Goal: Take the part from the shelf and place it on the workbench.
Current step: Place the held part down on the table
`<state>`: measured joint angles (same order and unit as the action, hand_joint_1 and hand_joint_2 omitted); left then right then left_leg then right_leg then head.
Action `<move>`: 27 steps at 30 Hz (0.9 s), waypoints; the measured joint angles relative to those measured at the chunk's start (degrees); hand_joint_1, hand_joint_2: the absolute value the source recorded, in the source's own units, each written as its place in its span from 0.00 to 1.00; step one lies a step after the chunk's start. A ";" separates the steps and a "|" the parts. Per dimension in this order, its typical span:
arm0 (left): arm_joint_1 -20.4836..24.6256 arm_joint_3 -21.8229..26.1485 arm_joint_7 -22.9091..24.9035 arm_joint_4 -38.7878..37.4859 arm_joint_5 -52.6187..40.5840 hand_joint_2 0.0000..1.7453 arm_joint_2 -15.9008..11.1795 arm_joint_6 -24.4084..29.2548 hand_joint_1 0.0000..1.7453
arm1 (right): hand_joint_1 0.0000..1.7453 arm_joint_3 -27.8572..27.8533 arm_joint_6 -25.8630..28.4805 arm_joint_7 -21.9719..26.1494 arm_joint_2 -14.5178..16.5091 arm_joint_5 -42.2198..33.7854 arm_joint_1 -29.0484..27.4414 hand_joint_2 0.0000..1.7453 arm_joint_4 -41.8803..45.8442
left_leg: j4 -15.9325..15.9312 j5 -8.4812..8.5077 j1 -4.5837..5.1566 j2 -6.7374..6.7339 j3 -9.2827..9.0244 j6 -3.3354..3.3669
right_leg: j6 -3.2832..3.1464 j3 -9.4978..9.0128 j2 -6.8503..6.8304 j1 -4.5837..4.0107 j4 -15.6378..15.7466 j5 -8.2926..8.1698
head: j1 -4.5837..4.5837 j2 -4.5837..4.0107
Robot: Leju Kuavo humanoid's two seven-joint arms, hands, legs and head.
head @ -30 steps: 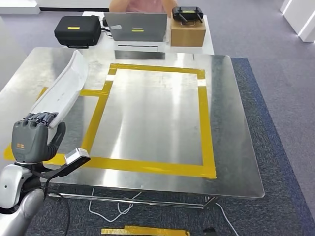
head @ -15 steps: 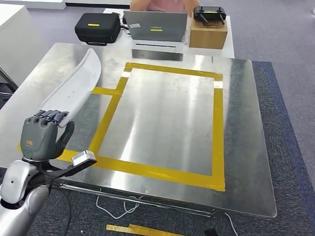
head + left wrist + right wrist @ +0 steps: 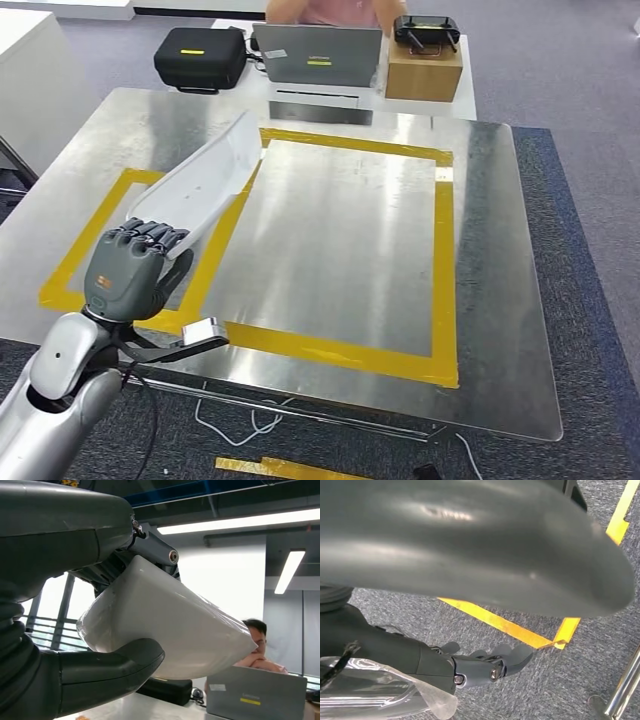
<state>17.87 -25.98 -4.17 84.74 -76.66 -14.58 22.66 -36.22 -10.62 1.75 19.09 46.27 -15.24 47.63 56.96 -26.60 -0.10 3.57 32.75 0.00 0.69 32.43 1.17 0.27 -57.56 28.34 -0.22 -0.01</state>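
Note:
My left hand (image 3: pixel 132 270) grips the near end of a long, curved white part (image 3: pixel 204 185). The part slants up and away over the left side of the steel workbench (image 3: pixel 340 240), its far tip above the yellow tape line. In the left wrist view the part (image 3: pixel 170 625) is clamped between my thumb (image 3: pixel 109 672) and the dark fingers above it. My right hand (image 3: pixel 482 667) hangs over grey carpet with its fingers stretched out and nothing in them.
Yellow tape (image 3: pixel 445 270) marks a large rectangle and a smaller left one on the bench. Behind the bench stand a black case (image 3: pixel 200 55), a laptop (image 3: pixel 321 55) and a cardboard box (image 3: pixel 423 68), with a person (image 3: pixel 324 10) seated there. A white cabinet (image 3: pixel 30 70) stands at the left.
The camera shifted at first. Since then my left hand has carried the part to the right, from over the small left rectangle to above the dividing tape line.

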 joint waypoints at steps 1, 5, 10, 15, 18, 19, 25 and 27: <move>0.27 -0.30 0.00 -0.20 -0.01 1.00 0.04 -0.09 1.00 | 0.00 -0.03 0.18 0.19 -0.04 -0.05 0.10 0.00 -0.20 | 0.00 0.00 0.03 0.00 0.00 0.00 | 0.01 -0.01 0.00 0.03 0.01 -0.01 | 0.01 -0.01; 1.70 -1.79 0.13 -1.77 -0.30 1.00 0.60 -1.47 1.00 | 0.00 -0.12 1.73 1.53 -0.49 -0.73 1.24 0.00 -2.17 | 0.02 0.01 0.15 0.00 -0.01 0.02 | 0.09 -0.02 0.00 0.18 0.05 -0.06 | 0.00 -0.01; 3.32 -3.88 1.21 -5.47 -1.41 1.00 1.89 -4.20 1.00 | 0.00 -0.21 2.63 2.48 -0.85 -2.41 2.38 0.00 -4.30 | 0.04 0.02 0.26 0.00 -0.01 0.03 | 0.13 -0.02 0.00 0.28 0.06 -0.08 | 0.00 0.00; 4.06 -5.50 1.99 -9.16 -2.03 1.00 3.15 -5.06 1.00 | 0.00 -0.31 2.77 2.56 -0.86 -3.45 2.51 0.00 -4.99 | 0.04 0.01 0.28 -0.01 0.00 0.04 | 0.13 -0.01 0.01 0.30 0.06 -0.08 | 0.00 0.00; 4.36 -6.10 2.06 -10.36 -2.05 1.00 3.50 -5.09 1.00 | 0.00 -0.39 2.78 2.56 -0.86 -3.49 2.51 0.00 -5.10 | 0.04 0.00 0.28 -0.01 0.00 0.04 | 0.13 0.00 0.02 0.30 0.06 -0.08 | 0.00 -0.01; 4.44 -6.27 2.07 -10.68 -2.05 1.00 3.57 -5.10 1.00 | 0.00 -0.42 2.78 2.56 -0.86 -3.49 2.50 0.00 -5.10 | 0.04 0.00 0.28 -0.01 0.00 0.05 | 0.13 0.00 0.02 0.30 0.06 -0.08 | 0.00 0.00; 4.89 -7.17 2.67 -12.20 -2.51 1.00 3.94 -5.54 1.00 | 0.00 -0.48 2.77 2.25 -0.86 -3.94 2.49 0.00 -5.10 | 0.04 0.00 0.28 -0.01 0.00 0.05 | 0.13 0.01 0.02 0.29 0.06 -0.07 | 0.00 -0.01; 5.22 -7.29 3.33 -13.26 -2.90 1.00 4.16 -5.89 1.00 | 0.00 -0.49 2.86 1.70 -0.86 -4.45 2.48 0.00 -5.10 | 0.04 0.00 0.28 -0.01 0.00 0.05 | 0.13 0.01 0.02 0.29 0.06 -0.08 | 0.00 -0.01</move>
<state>23.09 -33.27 -0.84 71.48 -79.55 -10.42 16.76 -36.71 -7.76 3.45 18.23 41.81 -12.77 42.53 57.01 -26.61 0.18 3.56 32.76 0.04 0.82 32.44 1.19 0.56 -57.50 28.27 -0.22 -0.02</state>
